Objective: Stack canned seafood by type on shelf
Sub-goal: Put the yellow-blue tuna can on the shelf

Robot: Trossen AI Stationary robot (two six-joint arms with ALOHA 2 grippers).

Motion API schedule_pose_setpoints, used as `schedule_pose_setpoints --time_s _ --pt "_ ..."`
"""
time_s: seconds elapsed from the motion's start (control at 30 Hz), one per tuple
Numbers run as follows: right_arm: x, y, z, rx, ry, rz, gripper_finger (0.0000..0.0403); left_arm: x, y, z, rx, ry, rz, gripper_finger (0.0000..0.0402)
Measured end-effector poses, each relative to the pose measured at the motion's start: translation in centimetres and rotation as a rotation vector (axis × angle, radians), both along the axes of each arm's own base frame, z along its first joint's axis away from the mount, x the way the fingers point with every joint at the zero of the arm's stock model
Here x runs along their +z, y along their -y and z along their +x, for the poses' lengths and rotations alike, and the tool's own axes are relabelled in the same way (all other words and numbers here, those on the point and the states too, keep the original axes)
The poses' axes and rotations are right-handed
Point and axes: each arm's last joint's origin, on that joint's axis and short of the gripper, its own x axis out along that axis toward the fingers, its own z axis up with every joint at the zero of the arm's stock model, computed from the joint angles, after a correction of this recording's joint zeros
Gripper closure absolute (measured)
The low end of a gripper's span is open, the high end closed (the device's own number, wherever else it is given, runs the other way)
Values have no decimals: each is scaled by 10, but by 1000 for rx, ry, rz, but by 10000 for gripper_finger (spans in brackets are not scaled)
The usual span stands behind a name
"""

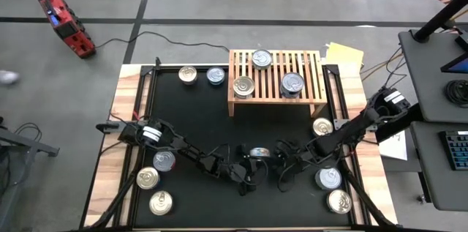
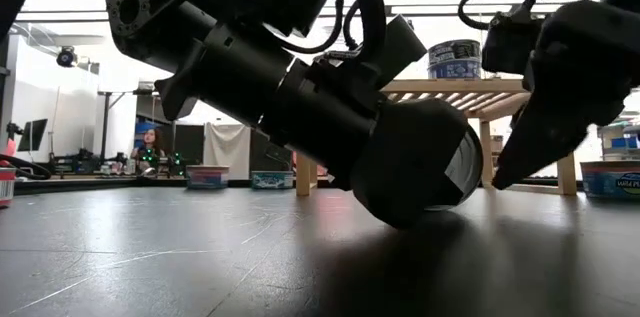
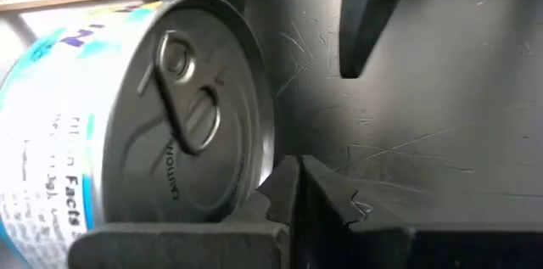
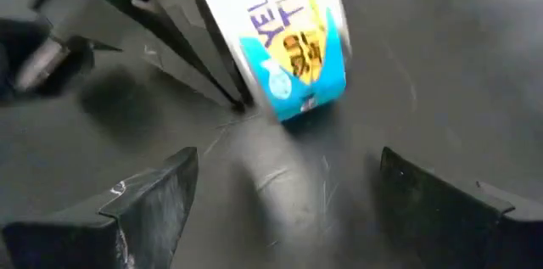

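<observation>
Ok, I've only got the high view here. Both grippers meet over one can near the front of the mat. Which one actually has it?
Observer: The left gripper is shut on the can. It holds it tipped on edge, with the pull-tab lid facing back toward its own wrist.
Operator: And the right one, is it touching?
Observer: No. The right gripper is open, with a finger wide on either side and the can ahead of them, untouched.
Operator: Which type is it?
Observer: It has a blue and white label with a fish picture and purple lettering that starts "YEL" and "TU".
</observation>
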Motion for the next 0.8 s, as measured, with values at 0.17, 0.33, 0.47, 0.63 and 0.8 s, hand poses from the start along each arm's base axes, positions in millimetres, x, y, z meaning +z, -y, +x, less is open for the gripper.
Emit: schedule_pose_setpoints --time_s 0.17,0.33,0.47,0.63,0.8 --pt "6 0 5 64 37 -180 44 0 0 0 -12 0 -10 400" --pt "15 -1 11 108 72 -286 44 0 0 -1 -14 -2 -15 400" --pt "18 -2 14 141 81 -314 44 0 0 -1 -14 -2 -16 400" --pt "19 -2 15 147 88 -315 65 0 0 -1 -14 -1 -17 400" --pt "18 -1 16 152 81 -299 118 1 0 -1 -14 3 -18 400"
